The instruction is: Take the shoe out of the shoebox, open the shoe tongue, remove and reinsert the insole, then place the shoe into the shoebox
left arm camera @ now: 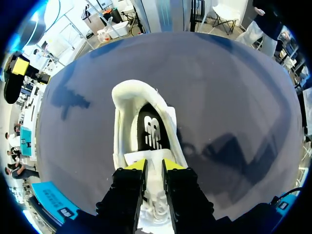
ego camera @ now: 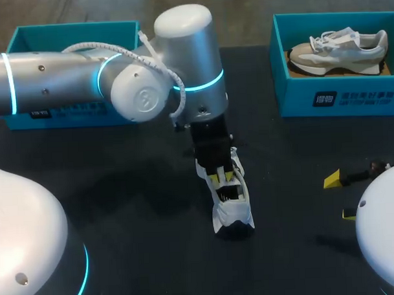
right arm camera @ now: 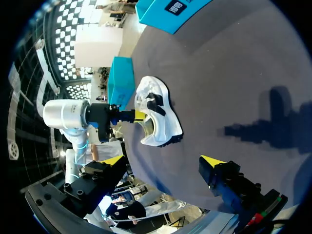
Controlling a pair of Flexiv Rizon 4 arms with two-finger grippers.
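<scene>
Step in hand: opening the tongue. The white shoe [ego camera: 233, 208] stands upright on the table [ego camera: 121, 189], well apart from the shoebox [ego camera: 338, 100] that holds a beige shoe [ego camera: 339, 52], nearer the robot than that shoebox and toward its left-arm side. The left gripper [left arm camera: 154, 165] is above the shoe's throat, its fingers drawn almost together and pinching the tongue [left arm camera: 148, 157]. The black insole [left arm camera: 152, 132] lies flat inside, not yet lifted. The right gripper [ego camera: 340, 196] is nearer the robot than the shoebox, fingers spread wide and holding nothing.

Next move, as judged: pull the tongue back toward the toe to widen the opening, then reach in for the insole's heel edge.
</scene>
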